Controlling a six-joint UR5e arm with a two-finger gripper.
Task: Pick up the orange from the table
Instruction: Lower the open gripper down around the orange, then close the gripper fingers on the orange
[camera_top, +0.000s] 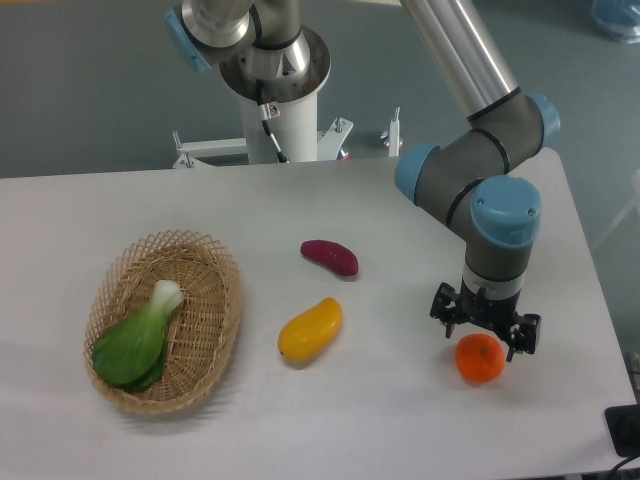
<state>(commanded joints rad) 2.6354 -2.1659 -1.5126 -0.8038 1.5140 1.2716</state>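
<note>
The orange (481, 359) is a small round bright-orange fruit on the white table (400, 420), near the front right. My gripper (485, 332) points down right over it. Its black fingers (446, 312) stand wider than the fruit, just above it. The jaws look open and do not press on the orange. The gripper body does not hide the orange.
A yellow-orange mango (310, 330) lies at the table's middle, with a dark red sweet potato (330, 256) behind it. A wicker basket (215, 300) holding a green bok choy (138, 340) stands at the left. The table's right edge is close to the gripper.
</note>
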